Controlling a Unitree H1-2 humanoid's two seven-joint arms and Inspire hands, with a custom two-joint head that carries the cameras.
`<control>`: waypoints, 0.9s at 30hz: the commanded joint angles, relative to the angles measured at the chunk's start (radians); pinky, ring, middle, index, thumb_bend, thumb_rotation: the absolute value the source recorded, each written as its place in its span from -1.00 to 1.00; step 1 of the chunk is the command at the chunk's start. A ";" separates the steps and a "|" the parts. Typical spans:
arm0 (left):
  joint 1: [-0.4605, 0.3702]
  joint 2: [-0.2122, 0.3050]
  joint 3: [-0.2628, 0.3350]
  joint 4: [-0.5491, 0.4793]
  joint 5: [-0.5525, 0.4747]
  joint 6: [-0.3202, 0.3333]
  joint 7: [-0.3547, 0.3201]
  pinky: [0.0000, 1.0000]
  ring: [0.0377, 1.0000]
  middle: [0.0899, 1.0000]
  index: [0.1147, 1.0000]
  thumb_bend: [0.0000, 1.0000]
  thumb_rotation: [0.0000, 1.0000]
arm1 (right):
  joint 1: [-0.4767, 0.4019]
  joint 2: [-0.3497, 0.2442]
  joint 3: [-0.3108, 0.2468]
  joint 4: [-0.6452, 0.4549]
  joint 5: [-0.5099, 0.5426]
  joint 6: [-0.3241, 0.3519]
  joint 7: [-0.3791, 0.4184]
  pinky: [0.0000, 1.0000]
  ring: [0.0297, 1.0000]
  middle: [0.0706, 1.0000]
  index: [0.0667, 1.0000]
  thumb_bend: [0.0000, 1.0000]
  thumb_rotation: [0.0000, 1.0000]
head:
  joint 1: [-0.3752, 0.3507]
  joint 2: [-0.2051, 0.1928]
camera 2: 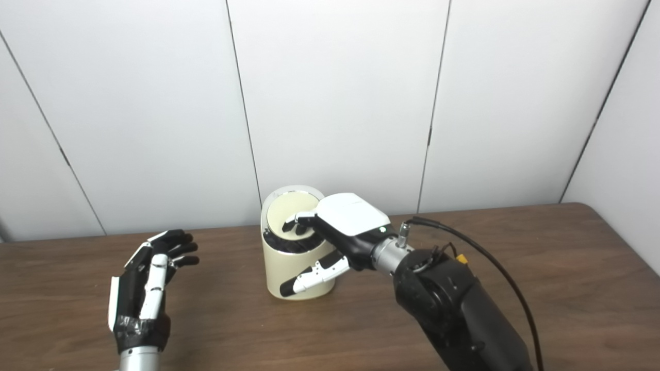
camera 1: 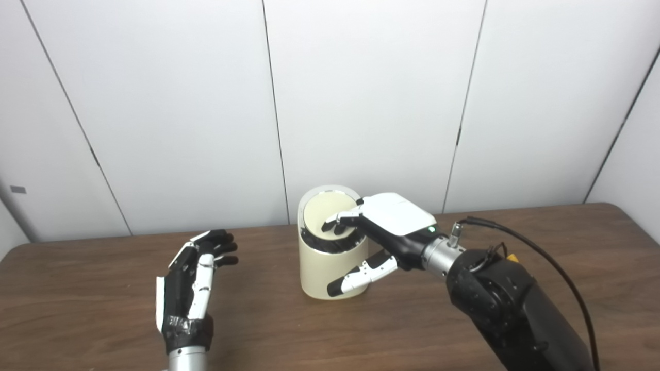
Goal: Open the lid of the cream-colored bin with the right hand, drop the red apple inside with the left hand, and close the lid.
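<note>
The cream bin stands mid-table, its lid tipped up at the back, with the right hand reaching over it, fingertips on the lid's face and thumb down the bin's front, gripping nothing. If those fingers push off-centre, the light bin could tip or skid on the table. The left hand waits apart, fingers loosely spread and empty, and no apple shows anywhere, while the bin's inside is too dark to read.
</note>
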 commanded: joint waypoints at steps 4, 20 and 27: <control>-0.033 0.001 -0.002 -0.006 0.004 -0.032 0.003 0.14 0.25 0.24 0.17 -0.36 0.09 | -0.063 0.012 -0.059 -0.096 0.032 0.020 -0.010 0.69 0.65 0.47 0.50 0.73 0.48 | -0.002 -0.005; -0.025 0.005 0.001 -0.016 0.010 -0.028 0.007 0.12 0.25 0.23 0.17 -0.38 0.05 | 0.077 0.117 -0.270 -0.124 0.179 -0.155 -0.426 -0.22 -0.05 0.10 0.22 -0.26 0.02 | 0.000 -0.002; -0.012 0.019 -0.002 -0.024 -0.011 -0.031 -0.015 0.11 0.24 0.23 0.17 -0.42 0.02 | 0.209 0.152 -0.374 -0.034 0.402 -0.341 -0.599 -0.01 0.13 0.16 0.22 -0.51 -0.08 | -0.011 0.002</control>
